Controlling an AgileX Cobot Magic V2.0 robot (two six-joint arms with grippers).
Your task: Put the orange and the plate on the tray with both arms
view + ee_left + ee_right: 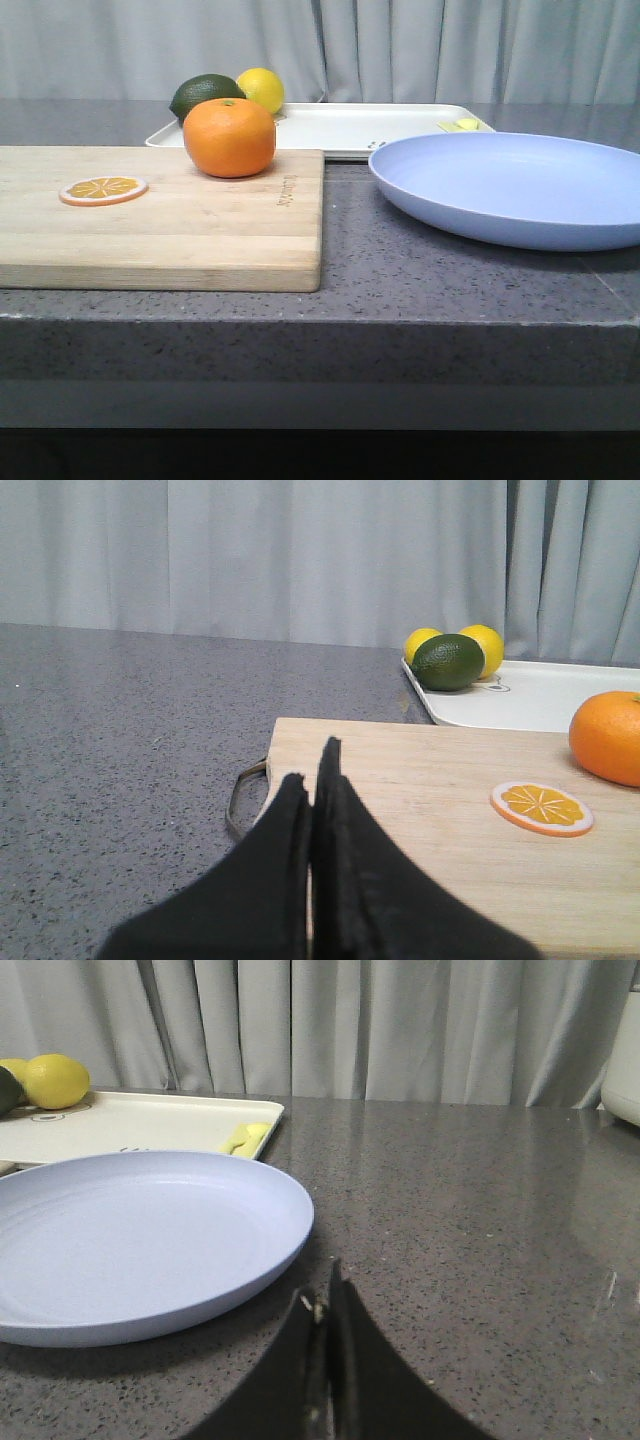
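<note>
Grey speckled counter: the orange sits on the cutting board at left, the plate at right, the tray beyond both. Left gripper and right gripper have fingers pressed together, holding nothing.

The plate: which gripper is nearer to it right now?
Right. The right gripper, shut, sits just off the plate rim. The left gripper, shut, is over the cutting board's near corner, away from the plate.
</note>
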